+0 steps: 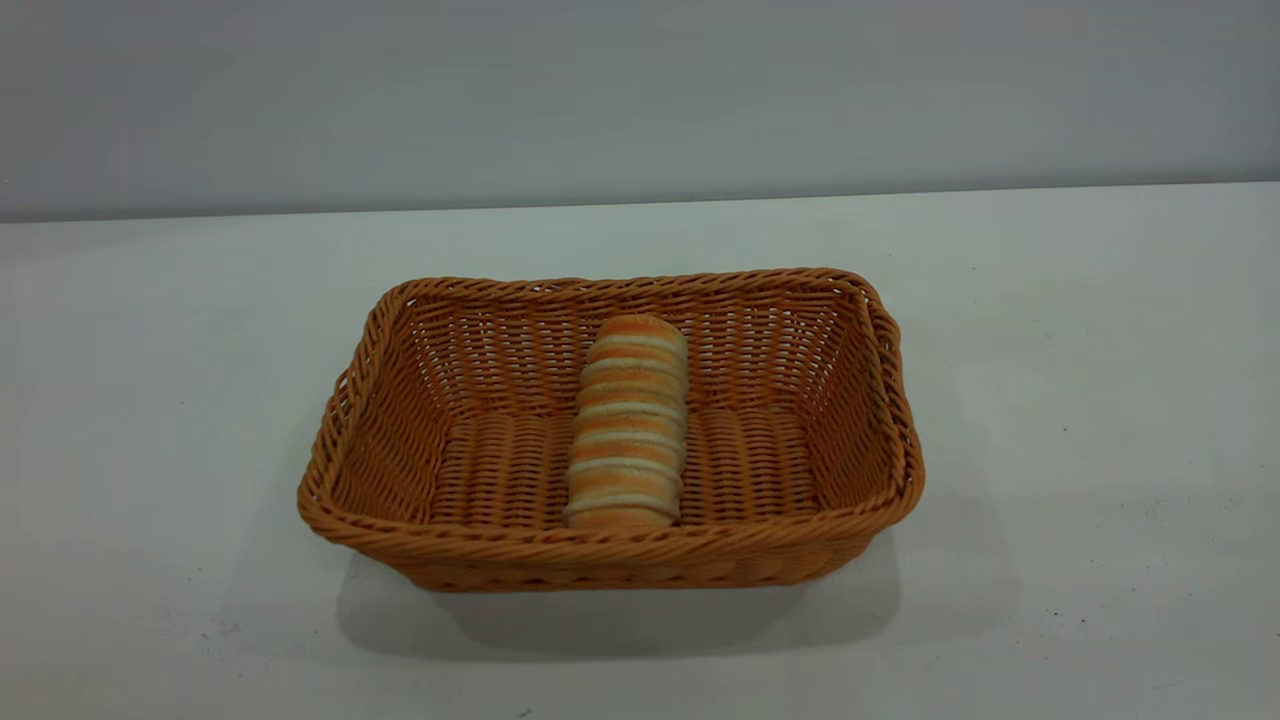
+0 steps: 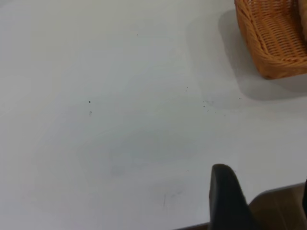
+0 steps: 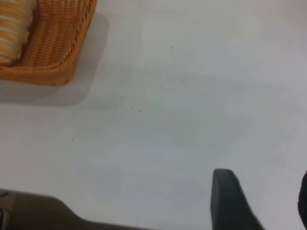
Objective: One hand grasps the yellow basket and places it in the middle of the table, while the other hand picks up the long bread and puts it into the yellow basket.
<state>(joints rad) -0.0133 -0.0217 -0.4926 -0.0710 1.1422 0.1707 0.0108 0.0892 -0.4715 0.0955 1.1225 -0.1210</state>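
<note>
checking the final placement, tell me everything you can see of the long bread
The long bread is a small elongated roll with rounded ends, banded crosswise in orange-brown and cream ridges. It looks soft and whole. It lies lengthwise front to back along the middle of the yellow basket, its far end propped against the back wall, its near end by the front rim. Only the wicker touches it; no gripper is near it. The right wrist view shows one striped end.

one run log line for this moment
long bread: inside yellow basket | basket: mid table | left gripper: clear of basket | right gripper: clear of basket
</note>
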